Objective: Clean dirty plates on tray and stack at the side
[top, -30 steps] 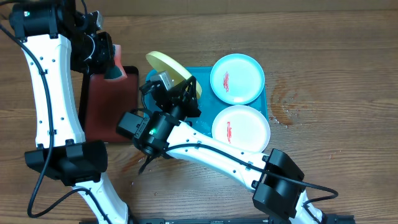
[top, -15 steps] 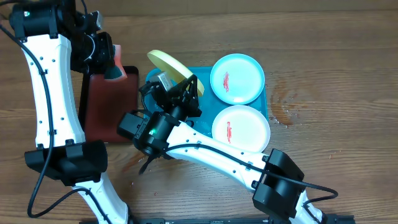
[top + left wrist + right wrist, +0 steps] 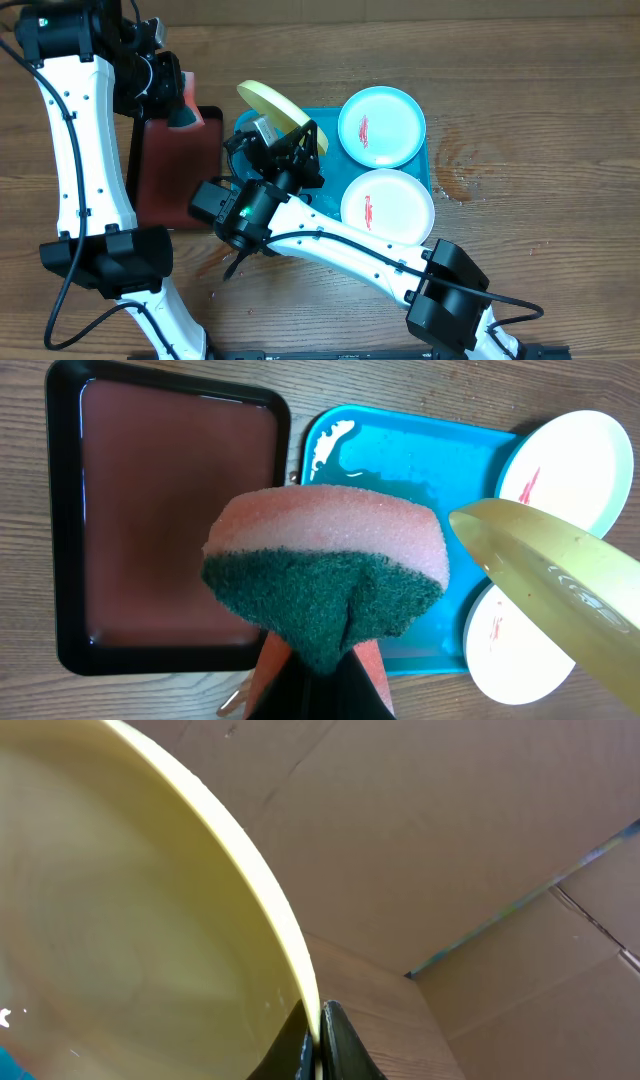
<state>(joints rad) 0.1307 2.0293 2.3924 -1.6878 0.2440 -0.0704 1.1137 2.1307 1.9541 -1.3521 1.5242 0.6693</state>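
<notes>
I see the white plate [image 3: 387,207] lying flat in the near right corner of the tray [image 3: 400,455], with a red smear at its centre. The tray rests on the counter [image 3: 520,120].

The right claw [image 3: 318,1015] is clamped on the rim of the yellow-green plate [image 3: 265,100]. It holds the plate tilted on edge in the air, above the left part of the tray. I see no red on the face shown to the right wrist camera.

The light blue plate [image 3: 381,127] lies flat in the far right corner of the tray, just beside the white plate, and also carries a red smear.

The black tray [image 3: 160,520] with the red inside sits just beside the left edge of the turquoise tray. Over its far right corner the left claw [image 3: 312,685] grips a sponge [image 3: 325,575], pink foam with a green scouring face, clear of both trays.
</notes>
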